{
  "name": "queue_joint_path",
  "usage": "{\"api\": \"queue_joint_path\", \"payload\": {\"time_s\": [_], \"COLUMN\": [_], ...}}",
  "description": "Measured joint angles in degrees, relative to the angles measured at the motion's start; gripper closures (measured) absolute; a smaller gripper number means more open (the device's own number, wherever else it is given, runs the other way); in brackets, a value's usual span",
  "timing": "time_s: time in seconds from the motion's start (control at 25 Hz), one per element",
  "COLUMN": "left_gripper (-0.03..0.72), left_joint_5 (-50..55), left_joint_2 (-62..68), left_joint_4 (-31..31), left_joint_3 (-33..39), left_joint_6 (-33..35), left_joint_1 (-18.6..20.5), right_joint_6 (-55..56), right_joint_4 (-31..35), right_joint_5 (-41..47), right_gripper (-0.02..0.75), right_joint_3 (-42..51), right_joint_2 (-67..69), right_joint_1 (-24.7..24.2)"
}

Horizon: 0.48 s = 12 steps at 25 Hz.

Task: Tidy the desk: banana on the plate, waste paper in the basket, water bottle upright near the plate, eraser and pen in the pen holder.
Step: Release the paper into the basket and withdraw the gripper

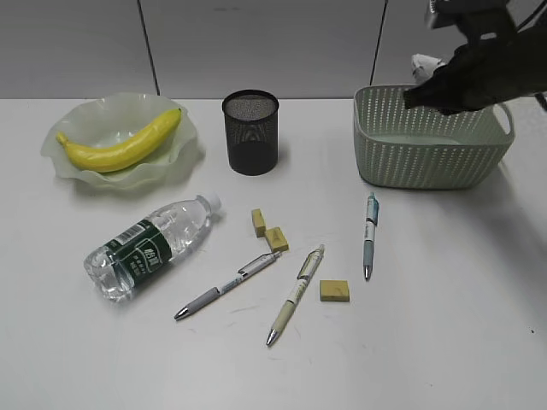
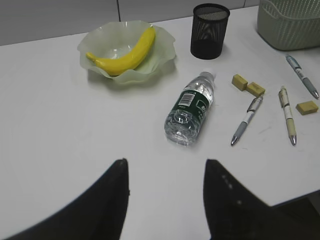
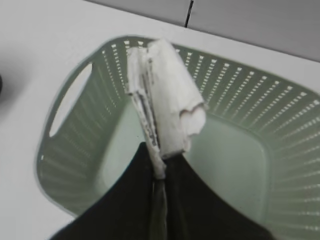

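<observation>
The white desk [image 1: 444, 342] is backed by a grey panelled wall [image 1: 299, 43]. The waste paper [image 3: 162, 95] is pinched by the right gripper [image 3: 160, 167] above the basket [image 3: 75, 165]. The left gripper [image 2: 165, 200] is held spread above bare tabletop.

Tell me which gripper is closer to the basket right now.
Right. The right gripper hangs over the basket, holding the waste paper; the left gripper sits far off, near the desk's front edge.
</observation>
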Motion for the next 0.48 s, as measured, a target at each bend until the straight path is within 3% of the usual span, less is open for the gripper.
{"api": "queue_joint_path", "payload": {"time_s": [0.12,0.36,0.48], "left_gripper": [0.321,0.321,0.321], "left_joint_5": [0.0,0.0,0.0], "left_joint_2": [0.0,0.0,0.0], "left_joint_4": [0.0,0.0,0.0], "left_joint_3": [0.0,0.0,0.0], "left_joint_6": [0.0,0.0,0.0], "left_joint_1": [0.0,0.0,0.0], "right_joint_6": [0.0,0.0,0.04], "right_joint_4": [0.89,1.64,1.77], "right_joint_5": [-0.05,6.15,14.52], "right_gripper": [0.599,0.234,0.161], "right_joint_3": [-3.29,-8.35,-10.84], "right_joint_2": [5.01,8.35,7.71], "right_joint_1": [0.0,0.0,0.0]}}
